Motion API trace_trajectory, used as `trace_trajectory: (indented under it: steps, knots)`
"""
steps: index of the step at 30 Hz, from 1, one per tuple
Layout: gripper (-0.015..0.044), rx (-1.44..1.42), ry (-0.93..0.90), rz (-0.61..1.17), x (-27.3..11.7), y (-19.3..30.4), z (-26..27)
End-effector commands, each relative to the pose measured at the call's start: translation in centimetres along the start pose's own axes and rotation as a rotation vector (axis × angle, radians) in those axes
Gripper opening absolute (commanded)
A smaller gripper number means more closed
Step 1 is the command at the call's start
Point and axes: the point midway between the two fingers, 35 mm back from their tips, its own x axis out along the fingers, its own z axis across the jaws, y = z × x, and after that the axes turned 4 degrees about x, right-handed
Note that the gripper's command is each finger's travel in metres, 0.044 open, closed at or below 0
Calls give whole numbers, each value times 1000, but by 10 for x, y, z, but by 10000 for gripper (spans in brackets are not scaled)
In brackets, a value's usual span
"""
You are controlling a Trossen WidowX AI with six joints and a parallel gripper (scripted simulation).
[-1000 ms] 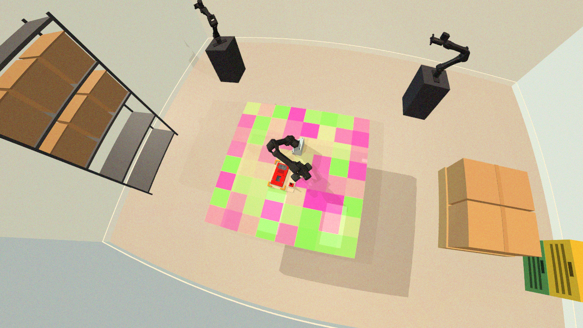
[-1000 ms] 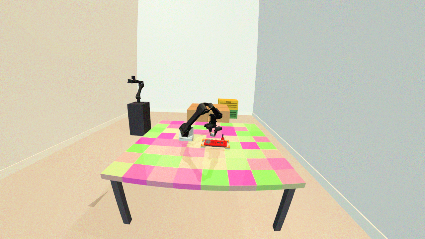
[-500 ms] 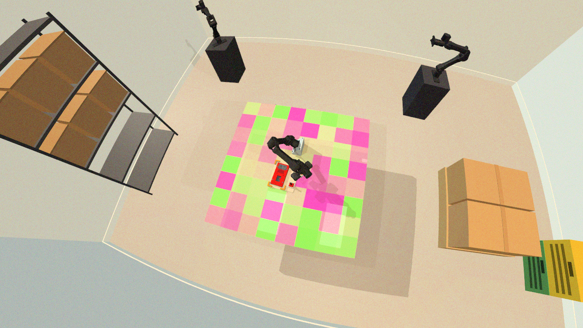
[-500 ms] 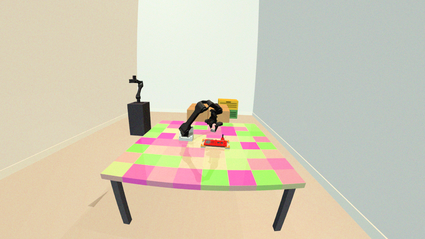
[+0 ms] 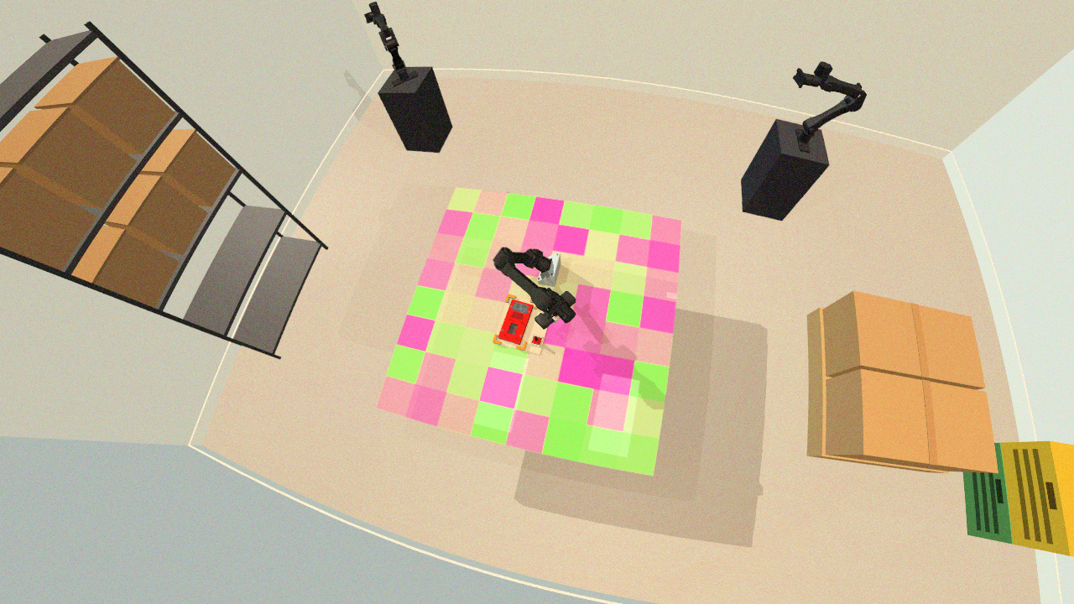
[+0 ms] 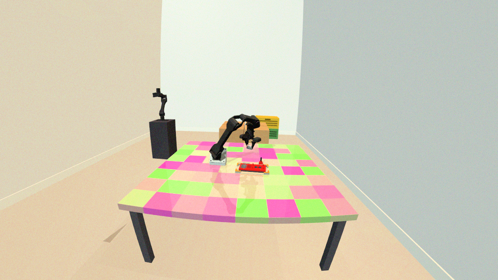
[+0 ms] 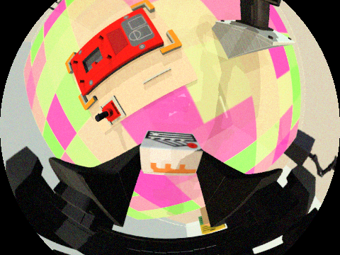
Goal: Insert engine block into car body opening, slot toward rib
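Note:
The engine block [image 7: 170,160] [image 6: 249,147] is a small white block with a black-striped grey top, a red dot and an orange comb-shaped mark on one side. My gripper [image 7: 169,149] [image 6: 250,144] is shut on it, one finger at each end, and holds it above the table. The block is hidden under the hand in the top view. Its slot cannot be made out. The red car body [image 7: 127,57] [image 5: 516,318] [image 6: 252,168] lies flat beyond the block in the wrist view, up and to the left. Its dark opening [image 7: 91,58] is empty, with a small red rib at one edge.
Orange corner brackets [image 7: 174,43] stand around the car body on a beige board [image 7: 177,76]. A red piece with a black knob [image 7: 112,110] [image 5: 537,340] [image 6: 260,162] stands upright beside the car. A thin strip [image 7: 157,76] lies on the board. The arm's base [image 6: 218,161] [image 7: 248,40] is nearby.

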Motion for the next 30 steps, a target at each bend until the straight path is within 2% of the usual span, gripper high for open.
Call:
trace_trajectory:
  steps: [1, 10, 30]
  knots:
    - [0, 1, 7, 3, -14, -2, -2]
    - [0, -66, 1, -7, -17, -2, -3]
    - [0, -745, 0, -24, -12, -1, -3]
